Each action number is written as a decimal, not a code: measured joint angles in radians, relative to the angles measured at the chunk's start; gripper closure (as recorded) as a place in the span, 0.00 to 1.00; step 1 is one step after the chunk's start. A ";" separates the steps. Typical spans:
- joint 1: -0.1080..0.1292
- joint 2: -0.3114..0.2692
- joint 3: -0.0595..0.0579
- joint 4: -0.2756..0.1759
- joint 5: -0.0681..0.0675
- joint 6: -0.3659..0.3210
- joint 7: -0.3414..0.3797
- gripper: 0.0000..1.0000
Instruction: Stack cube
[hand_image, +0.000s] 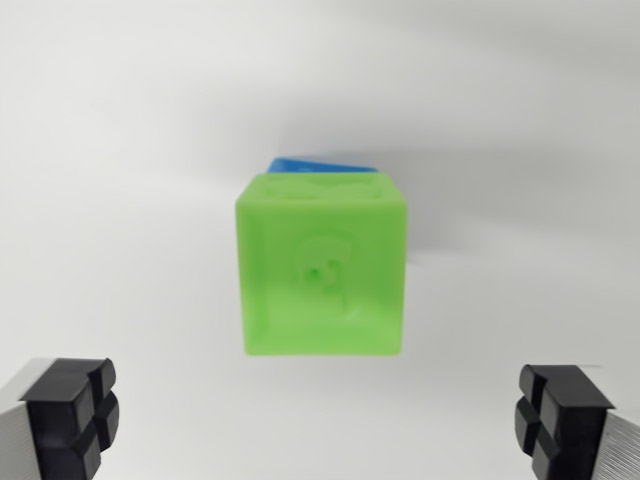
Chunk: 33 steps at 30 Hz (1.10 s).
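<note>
Gripper (320, 425) spread wide, empty, black ribbed rubber pads (70, 412) low at both bottom corners, apparently backing away from the stacked blocks. Centre frame: green cube (322, 265), translucent glossy plastic with an embossed figure, rounded edges, clear of both pads. Behind its top edge, a sliver of blue cube (315, 164), the green one resting on it. Plain white matte worktop (120, 200) all round.

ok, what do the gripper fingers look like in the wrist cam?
Only the two fingertips of the gripper show, at the bottom corners. Each finger is flat, light grey metal ending in a black pad. The pads are blocky with rounded edges, and cross-shaped grooves split each face into four sections. No cables, labels or markings are visible, and the rest of the arm is out of frame.
</note>
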 joint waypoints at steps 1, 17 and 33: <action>0.000 -0.007 0.000 0.002 0.000 -0.008 0.000 0.00; 0.000 -0.097 0.001 0.050 0.005 -0.145 -0.002 0.00; 0.000 -0.152 0.001 0.134 0.008 -0.283 -0.003 0.00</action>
